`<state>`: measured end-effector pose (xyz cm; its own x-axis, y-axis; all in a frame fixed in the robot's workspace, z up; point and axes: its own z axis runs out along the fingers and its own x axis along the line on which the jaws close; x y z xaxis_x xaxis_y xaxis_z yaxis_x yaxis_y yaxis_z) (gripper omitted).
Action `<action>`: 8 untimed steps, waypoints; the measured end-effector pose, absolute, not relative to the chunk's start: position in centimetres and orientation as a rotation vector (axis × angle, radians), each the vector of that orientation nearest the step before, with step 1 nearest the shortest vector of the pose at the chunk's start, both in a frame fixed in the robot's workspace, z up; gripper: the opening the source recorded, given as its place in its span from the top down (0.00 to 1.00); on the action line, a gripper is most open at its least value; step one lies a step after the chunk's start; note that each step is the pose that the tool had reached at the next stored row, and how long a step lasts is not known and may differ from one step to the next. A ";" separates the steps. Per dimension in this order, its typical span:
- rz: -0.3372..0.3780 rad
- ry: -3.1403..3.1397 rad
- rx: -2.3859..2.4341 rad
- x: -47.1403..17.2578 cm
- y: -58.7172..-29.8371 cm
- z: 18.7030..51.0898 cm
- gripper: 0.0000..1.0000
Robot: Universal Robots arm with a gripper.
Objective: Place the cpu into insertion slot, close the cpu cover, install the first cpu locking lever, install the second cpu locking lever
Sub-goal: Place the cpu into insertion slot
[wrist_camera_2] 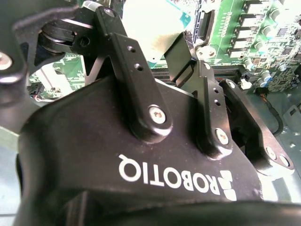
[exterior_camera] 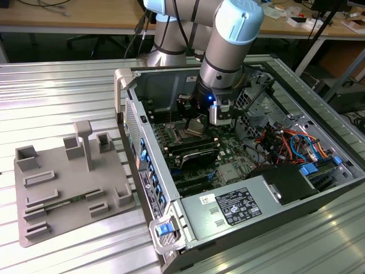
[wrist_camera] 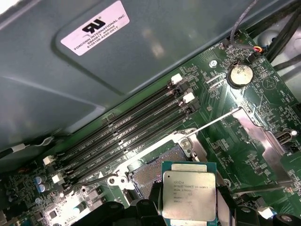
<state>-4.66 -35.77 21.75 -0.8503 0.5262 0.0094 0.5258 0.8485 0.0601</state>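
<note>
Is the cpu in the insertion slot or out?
Out: the gripper holds the cpu above the insertion slot, whose bare contacts show in the first wrist view.

Silver-grey tubular arm (exterior_camera: 228, 63), pale blue joint caps (exterior_camera: 242, 20), blue light at wrist. Matte black fingers (wrist_camera_2: 127, 61), silver screws at pivots, white lettering on black palm.

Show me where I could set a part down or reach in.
Bare ribbed table lies beyond the grey fixture and past the case on the exterior view's right. Inside it is crowded: the pincer holds the cpu over the insertion slot, with memory slots and cables close by.
</note>
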 end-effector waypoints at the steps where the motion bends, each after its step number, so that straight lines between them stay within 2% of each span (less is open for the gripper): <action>1: 0.095 3.013 0.859 -4.7 -35.8 21.7 0.45; 8: 0.094 3.010 0.868 -4.7 -35.8 21.7 0.45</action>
